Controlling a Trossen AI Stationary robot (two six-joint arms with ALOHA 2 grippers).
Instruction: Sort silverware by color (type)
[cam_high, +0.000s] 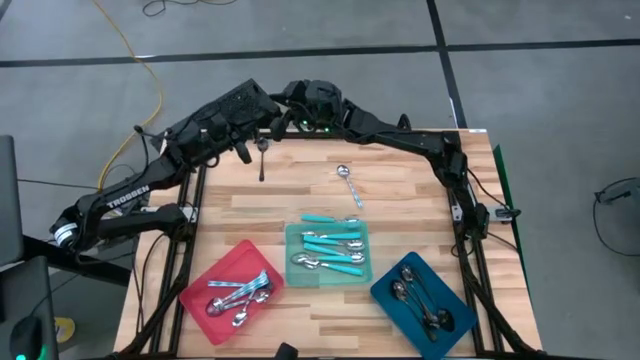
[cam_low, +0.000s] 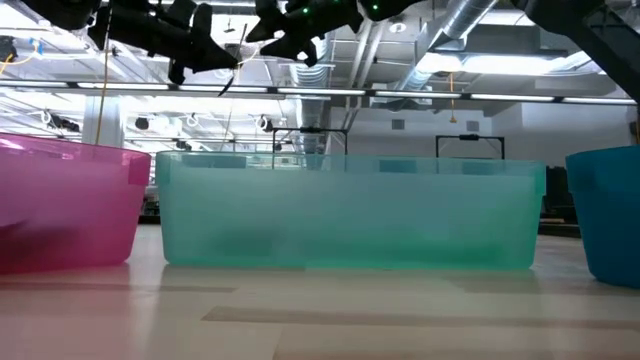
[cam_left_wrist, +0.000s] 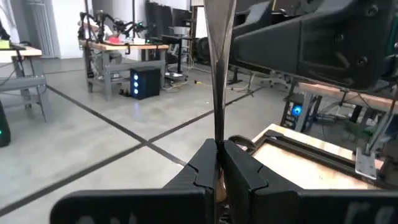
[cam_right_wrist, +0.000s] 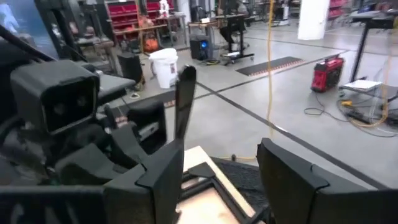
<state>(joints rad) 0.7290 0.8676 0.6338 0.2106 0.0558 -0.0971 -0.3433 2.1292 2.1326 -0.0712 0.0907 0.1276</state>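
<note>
My left gripper (cam_high: 258, 143) pinches a black spoon (cam_high: 262, 160) (hanging below it); right gripper (cam_high: 283, 112), just beside, is half open.

Grey concrete floor (cam_high: 330, 25) — workbenches (cam_left_wrist: 124, 46), red shelving (cam_right_wrist: 127, 15).

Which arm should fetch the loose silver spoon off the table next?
Left. The right gripper is open and empty, about to take the dark spoon that the left gripper is shut on, which will free the left for the silver spoon.
</note>
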